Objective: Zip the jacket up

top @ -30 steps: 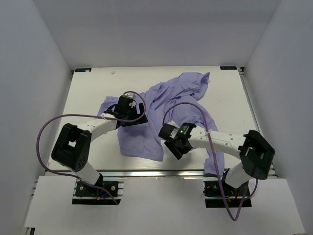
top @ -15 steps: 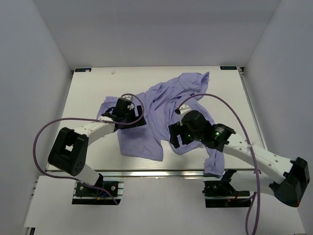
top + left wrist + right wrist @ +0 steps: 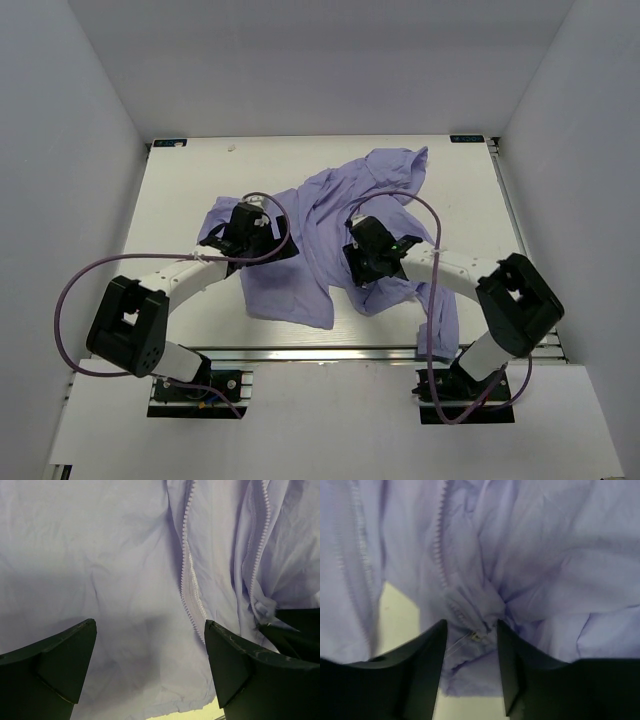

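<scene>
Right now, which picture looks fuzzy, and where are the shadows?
Right wrist view: fuzzy, the zipper teeth smeared. Left wrist view: sharp teeth, with a gray shadow on the jacket between the jaws. Top view: even light, no glare, only soft shadows on the table.

table [image 3: 180, 195]: white | on it: jacket [image 3: 290, 285], crumpled, zipper open

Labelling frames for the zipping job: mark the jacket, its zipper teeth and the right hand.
jacket [image 3: 290, 285]: top view, lower front panel.
zipper teeth [image 3: 186, 575]: left wrist view, middle of row.
right hand [image 3: 471, 630]: right wrist view, midway between fingertips.
</scene>
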